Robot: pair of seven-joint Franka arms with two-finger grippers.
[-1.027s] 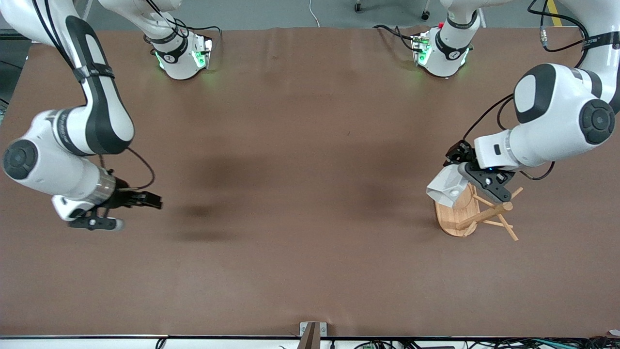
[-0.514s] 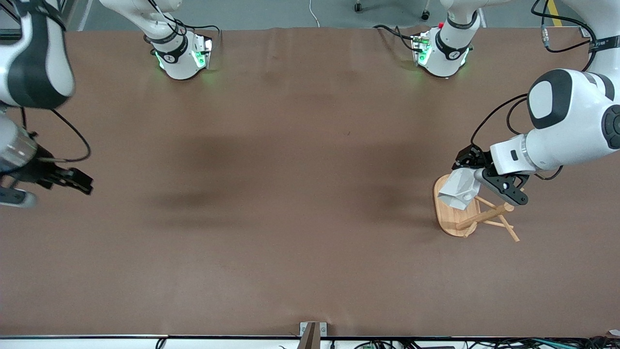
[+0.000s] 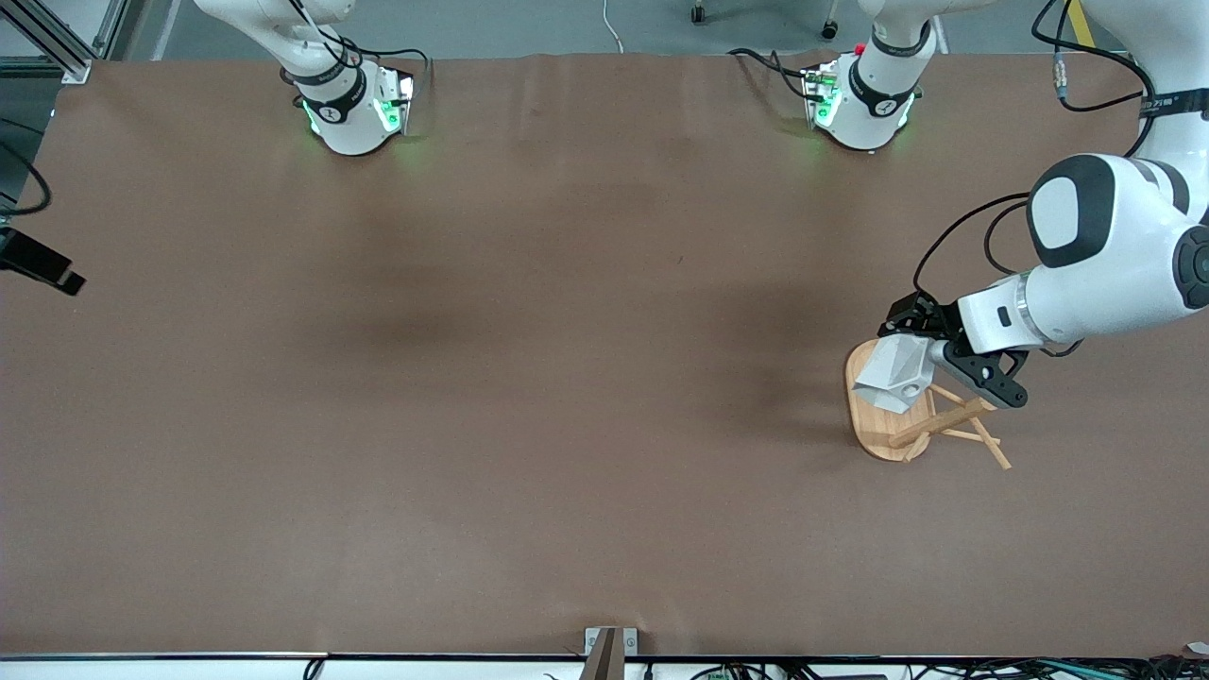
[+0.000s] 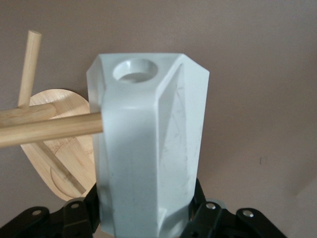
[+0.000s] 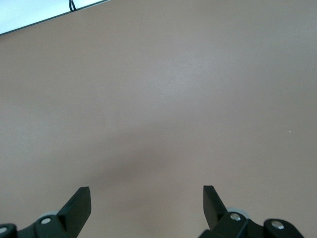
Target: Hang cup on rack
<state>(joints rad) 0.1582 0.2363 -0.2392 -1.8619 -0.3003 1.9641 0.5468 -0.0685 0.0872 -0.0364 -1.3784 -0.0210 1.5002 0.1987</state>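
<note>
The white faceted cup (image 3: 891, 375) is held on its side in my left gripper (image 3: 924, 351), which is shut on its body over the oval base of the bamboo rack (image 3: 874, 430). In the left wrist view the cup (image 4: 148, 148) fills the middle, its tab handle with the round hole (image 4: 133, 69) pointing away from the gripper (image 4: 146, 218). The end of a rack peg (image 4: 49, 129) meets the cup's side. My right gripper (image 5: 147, 198) is open and empty over bare table; only a black tip of it (image 3: 57, 274) shows in the front view, at the right arm's end.
The rack's other pegs (image 3: 987, 449) stick out toward the front camera and toward the left arm's end. One upright peg (image 4: 27, 69) stands beside the cup. The brown table (image 3: 567, 378) bears nothing else.
The right arm has swung away to its end of the table, almost out of the front view. The left gripper has carried the cup in over the rack's base, closer to the pegs.
</note>
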